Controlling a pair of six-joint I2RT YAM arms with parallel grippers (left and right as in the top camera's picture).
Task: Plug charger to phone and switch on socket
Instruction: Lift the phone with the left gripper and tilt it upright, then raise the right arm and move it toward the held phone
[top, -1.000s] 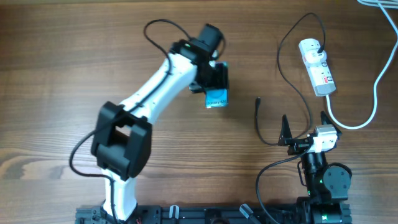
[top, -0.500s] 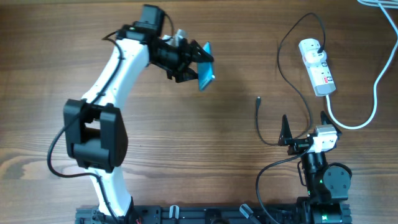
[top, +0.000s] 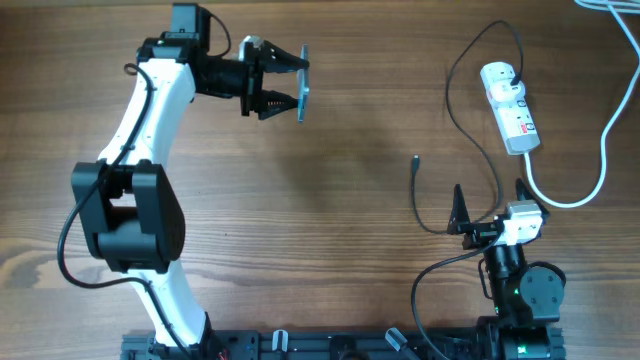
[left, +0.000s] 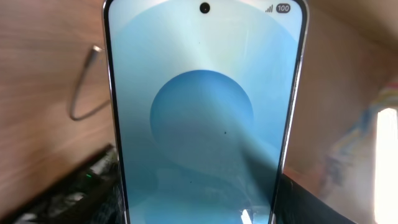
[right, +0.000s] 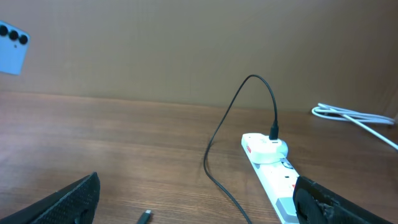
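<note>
Wood-grain table (top: 350, 250), overhead view. My left gripper (top: 296, 86) is clamped on the flat rectangular phone (top: 303, 92) with a pale blue screen. It sits at 11 o'clock, held clear of the wood, screen facing my left wrist camera. My right gripper (top: 490, 205), at 4 o'clock, has its jaws wide with nothing between them. White elongated power strip (top: 512, 115) at 2 o'clock; its far outlet holds the white adapter (top: 497, 73) of the thin black charger cable (top: 449, 85). Small black plug tip (top: 415, 162) lies loose on the table at 3 o'clock, well apart from the phone.
</note>
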